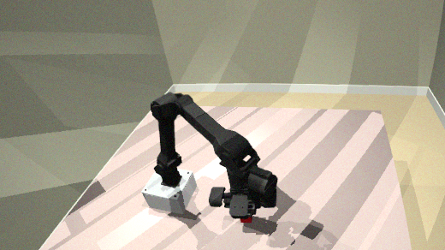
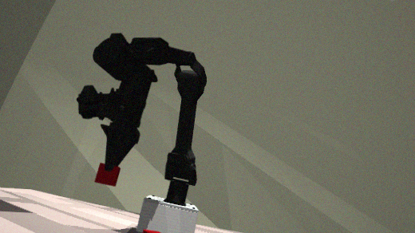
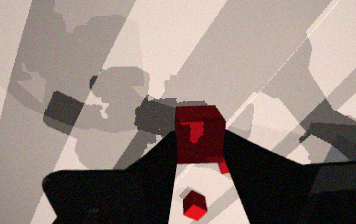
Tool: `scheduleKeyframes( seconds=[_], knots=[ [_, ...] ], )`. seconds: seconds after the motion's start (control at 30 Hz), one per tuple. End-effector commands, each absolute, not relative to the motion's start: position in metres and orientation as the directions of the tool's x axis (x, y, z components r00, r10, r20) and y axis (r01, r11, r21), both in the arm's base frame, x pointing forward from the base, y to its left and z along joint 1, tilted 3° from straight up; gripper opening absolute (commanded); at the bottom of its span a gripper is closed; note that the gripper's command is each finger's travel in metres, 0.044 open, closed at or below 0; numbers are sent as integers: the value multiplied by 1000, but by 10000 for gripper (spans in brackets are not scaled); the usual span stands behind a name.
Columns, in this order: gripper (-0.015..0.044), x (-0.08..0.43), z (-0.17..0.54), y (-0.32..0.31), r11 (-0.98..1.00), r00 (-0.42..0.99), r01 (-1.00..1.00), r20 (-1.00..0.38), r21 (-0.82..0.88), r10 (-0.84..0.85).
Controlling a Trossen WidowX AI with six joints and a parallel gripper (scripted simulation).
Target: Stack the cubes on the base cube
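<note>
My gripper (image 1: 245,217) (image 2: 110,168) (image 3: 198,135) is shut on a red cube (image 1: 246,219) (image 2: 107,175) (image 3: 199,145). In the exterior view the cube is held well above the table, slightly tilted in the picture; in the top view most of it is hidden by the gripper. In the wrist view a second red cube (image 3: 195,205) lies on the table, low between the fingers. A third red piece (image 3: 223,166) shows just behind the held cube, mostly hidden. In the exterior view a red top (image 2: 152,231) is cut off by the bottom edge. Which one is the base cube I cannot tell.
The arm's white base box (image 1: 164,202) (image 2: 171,217) stands on the pale striped table (image 1: 342,142), left of the gripper in the top view and right of it in the exterior view. Dark shadows of the arm fall across the table.
</note>
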State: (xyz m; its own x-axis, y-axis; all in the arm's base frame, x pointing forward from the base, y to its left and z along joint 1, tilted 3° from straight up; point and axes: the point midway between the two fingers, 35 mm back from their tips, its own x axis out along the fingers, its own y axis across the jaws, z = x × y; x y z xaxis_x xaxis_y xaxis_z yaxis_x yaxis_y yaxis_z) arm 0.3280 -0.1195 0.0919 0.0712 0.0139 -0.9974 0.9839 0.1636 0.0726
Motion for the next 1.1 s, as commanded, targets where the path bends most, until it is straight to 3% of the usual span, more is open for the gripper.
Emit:
scheduleKeyframes(
  seconds=[0.0,1.07],
  knots=[
    [105,328,91,-108,236,68,969,-998,70,19],
    [105,319,74,-8,846,66,531,-998,56,25]
  ],
)
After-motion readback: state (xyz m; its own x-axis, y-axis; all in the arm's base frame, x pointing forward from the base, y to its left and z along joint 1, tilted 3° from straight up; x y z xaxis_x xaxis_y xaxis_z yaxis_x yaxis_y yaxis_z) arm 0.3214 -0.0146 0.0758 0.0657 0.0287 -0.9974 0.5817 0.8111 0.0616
